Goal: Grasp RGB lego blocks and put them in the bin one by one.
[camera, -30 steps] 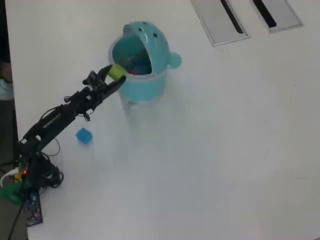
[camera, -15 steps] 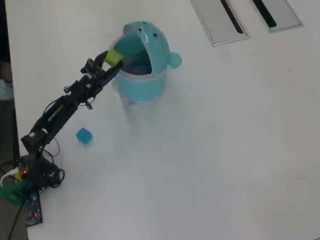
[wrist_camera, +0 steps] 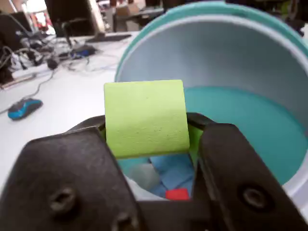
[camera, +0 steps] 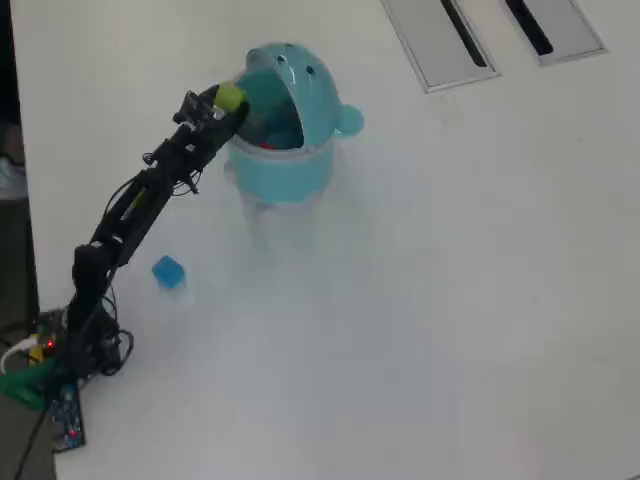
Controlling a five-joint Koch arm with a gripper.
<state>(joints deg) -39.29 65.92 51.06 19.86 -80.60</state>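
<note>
My gripper (wrist_camera: 148, 126) is shut on the yellow-green block (wrist_camera: 144, 118), its black jaws pressing both sides. It holds the block at the open mouth of the turquoise bin (wrist_camera: 211, 10). In the overhead view the gripper (camera: 226, 102) and the yellow-green block (camera: 230, 96) sit at the left rim of the bin (camera: 285, 175), whose domed lid (camera: 300, 68) with dark dots is flipped back. The red block (wrist_camera: 177, 194) lies inside the bin, also visible from above (camera: 268, 143). The light blue block (camera: 168, 271) lies on the table, left of and nearer than the bin.
The arm base (camera: 60, 350) with wires is at the lower left of the overhead view. Two grey slotted panels (camera: 440, 30) lie at the top right. In the wrist view a blue mouse (wrist_camera: 24, 108) and cables (wrist_camera: 43, 62) lie on the table's far left.
</note>
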